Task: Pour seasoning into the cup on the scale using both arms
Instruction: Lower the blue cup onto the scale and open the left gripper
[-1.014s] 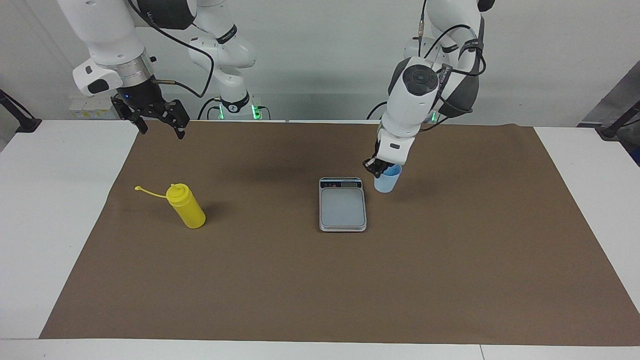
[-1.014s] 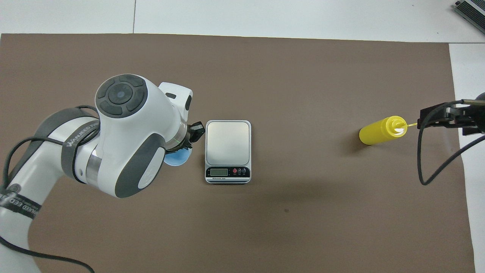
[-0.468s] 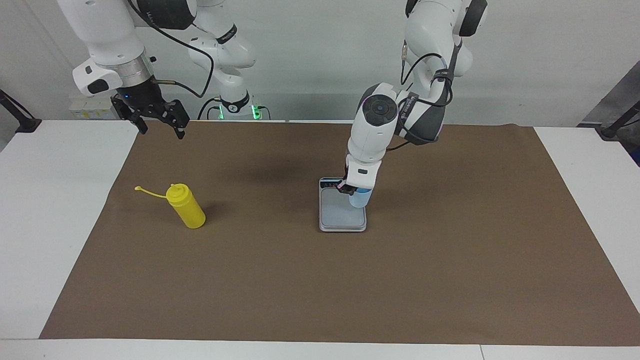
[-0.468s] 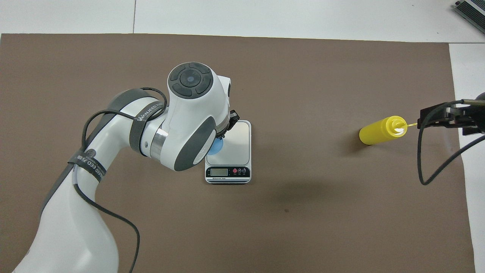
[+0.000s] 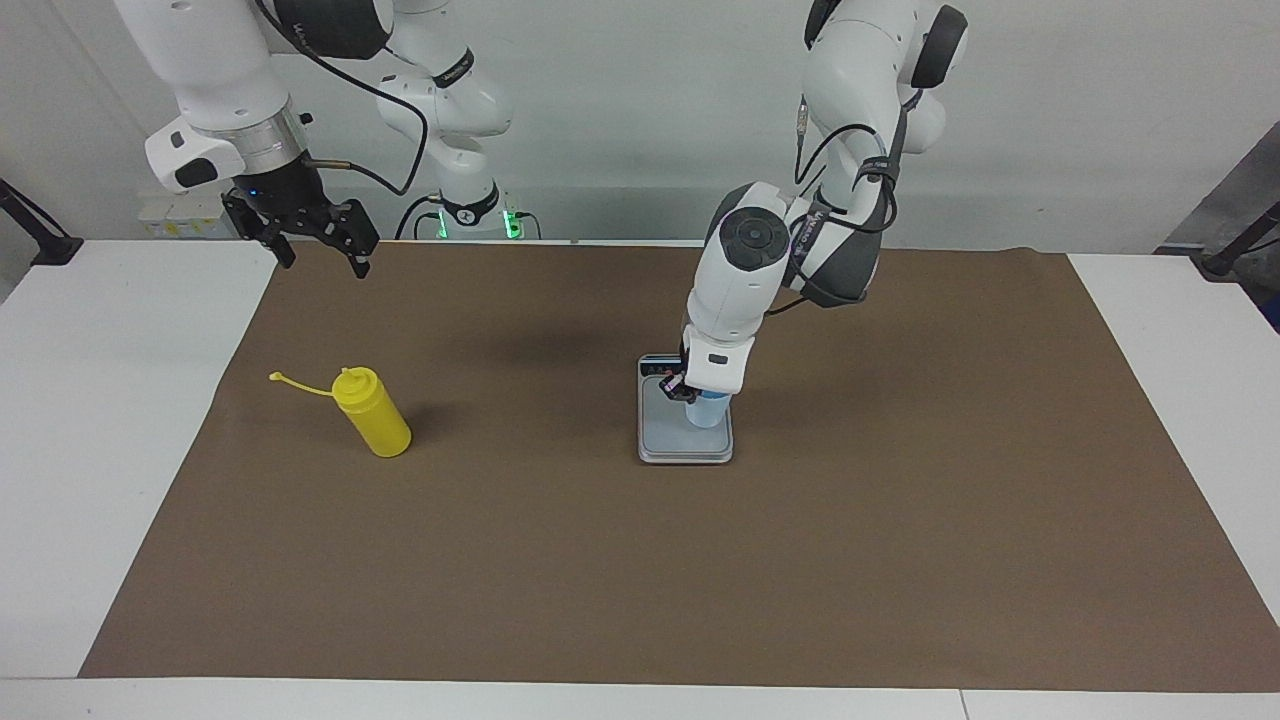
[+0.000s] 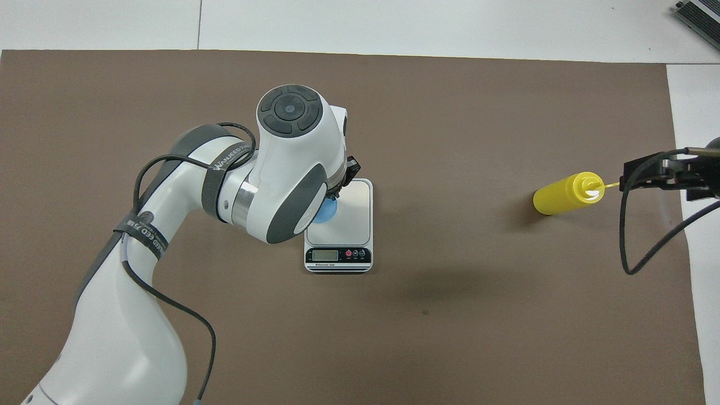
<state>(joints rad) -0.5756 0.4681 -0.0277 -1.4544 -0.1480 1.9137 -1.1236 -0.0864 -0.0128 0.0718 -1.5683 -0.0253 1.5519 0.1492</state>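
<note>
Nearest the robots, over the edge of the brown mat (image 5: 600, 560) at the right arm's end of the white table (image 5: 100, 400), the right gripper (image 5: 322, 262) hangs in the air with its two fingers spread wide and nothing between them; this arm waits. Farther out, at the middle of the mat, lies the scale (image 5: 668, 440), flat, its dark display strip on the edge nearer to the robots. On its grey weighing plate, at the side toward the left arm's end, is the light blue cup (image 5: 708, 412), upright with its mouth up; whether its base rests fully on the plate I cannot tell. The left arm reaches down over the scale, and the left gripper (image 5: 690, 390) is clamped tight on the cup's rim, holding it. About level with the scale, well apart from it toward the right arm's end, the yellow seasoning bottle (image 5: 372, 418) stands on the mat with its nozzle up. Its thin cap strap (image 5: 298, 384) sticks out sideways toward the mat's edge at the right arm's end. No gripper touches the bottle
</note>
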